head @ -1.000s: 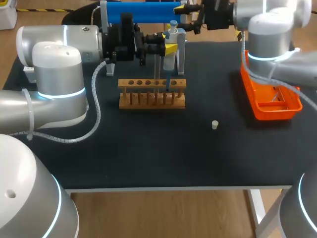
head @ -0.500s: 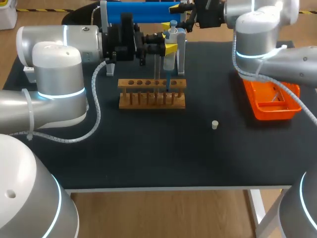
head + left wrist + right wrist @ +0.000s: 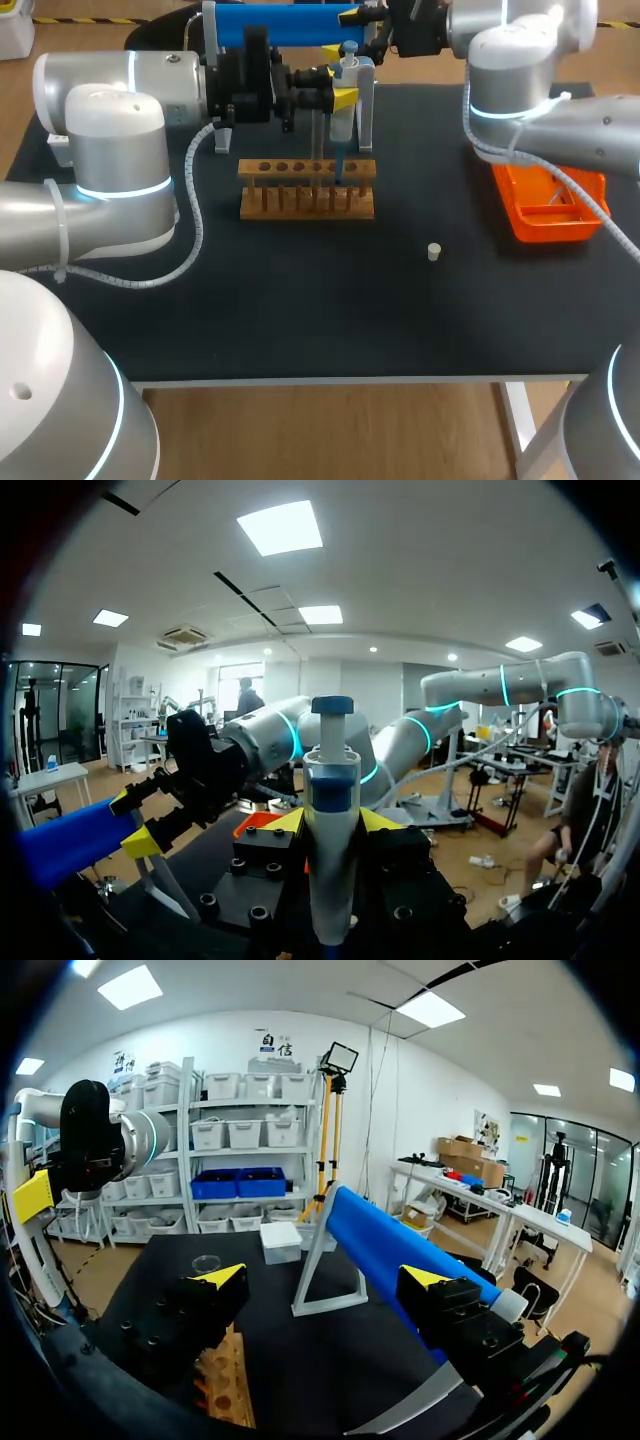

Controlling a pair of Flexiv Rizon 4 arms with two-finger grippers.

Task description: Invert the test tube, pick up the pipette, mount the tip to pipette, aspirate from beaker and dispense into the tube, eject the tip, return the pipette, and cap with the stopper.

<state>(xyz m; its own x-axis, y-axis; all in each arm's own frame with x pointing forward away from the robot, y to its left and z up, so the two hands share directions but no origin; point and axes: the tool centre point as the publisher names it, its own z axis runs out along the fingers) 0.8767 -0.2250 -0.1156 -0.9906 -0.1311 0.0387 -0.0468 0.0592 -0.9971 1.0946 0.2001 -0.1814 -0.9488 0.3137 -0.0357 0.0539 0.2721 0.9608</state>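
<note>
From above only: a small white stopper [image 3: 433, 251], lying alone on the open worktop [image 3: 300, 310], well apart from the wooden rack [image 3: 307, 188] and from the orange tray [image 3: 550, 205] at the right side. Also from above: the pipette [image 3: 345, 80] upright over the right end of the rack, thin lower end down at the rack's top. Cannot tell whether inside a hole. Behind, along the far edge, a blue cylinder [image 3: 290, 22] raised on pale frame legs.

From the left wrist: the same pipette close up, straight and vertical between the two yellow tips, blue cap uppermost. Left hand [image 3: 332, 822] clamped on the pipette from both sides. Beyond and to one side, the right hand [image 3: 133, 820] with fingers apart, next to the end of the blue cylinder. A corner of the orange tray just past the pipette's body.

From the right wrist: right hand spread wide, nothing between the fingers. Blue cylinder ahead, slanting past one finger. A strip of the rack low down, ahead of the other finger. Far off to that same side, one yellow tip of the left hand.

Pose, from above: left arm [image 3: 130, 90] in from the left, wrist level, pointing across toward the middle at the height of the pipette's body. Right arm [image 3: 520, 60] in from the right, stretched along the far edge past the middle, hand held high by the end of the blue cylinder, above and behind the pipette, apart from it.
</note>
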